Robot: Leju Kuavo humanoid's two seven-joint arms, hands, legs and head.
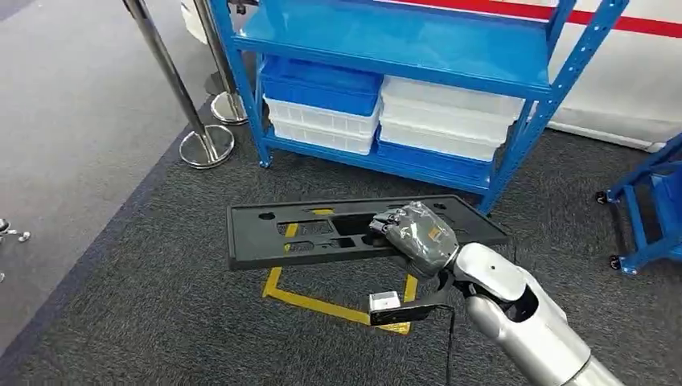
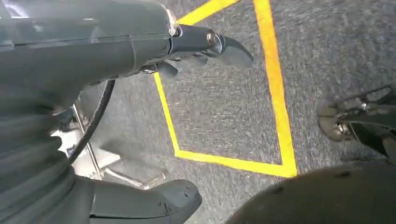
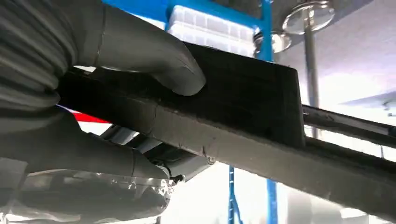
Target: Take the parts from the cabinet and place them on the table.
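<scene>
While the right arm reaches forward and to the left from the lower right of the head view, the right hand (image 1: 418,236) grips the long black part (image 1: 322,233) near its right half. The part is held roughly level above the dark carpet (image 1: 161,322), in front of the blue cabinet (image 1: 402,48). In the right wrist view the thumb (image 3: 154,56) presses on one face of the part (image 3: 243,93) and the darker fingers (image 3: 93,154) clamp the opposite face.

The left hand (image 2: 154,116) hangs over the carpet (yellow floor tape (image 2: 275,93) lies below it); its fingers are apart and hold nothing.

The part's near edge is partly covered by the right hand. The cabinet's upper levels are cut off.

Count: one black part, the cabinet and a second blue rack partly in view at the right edge, two stacks of blue and white bins (image 1: 322,104) on the cabinet's lower shelf, two chrome posts (image 1: 205,145).
</scene>
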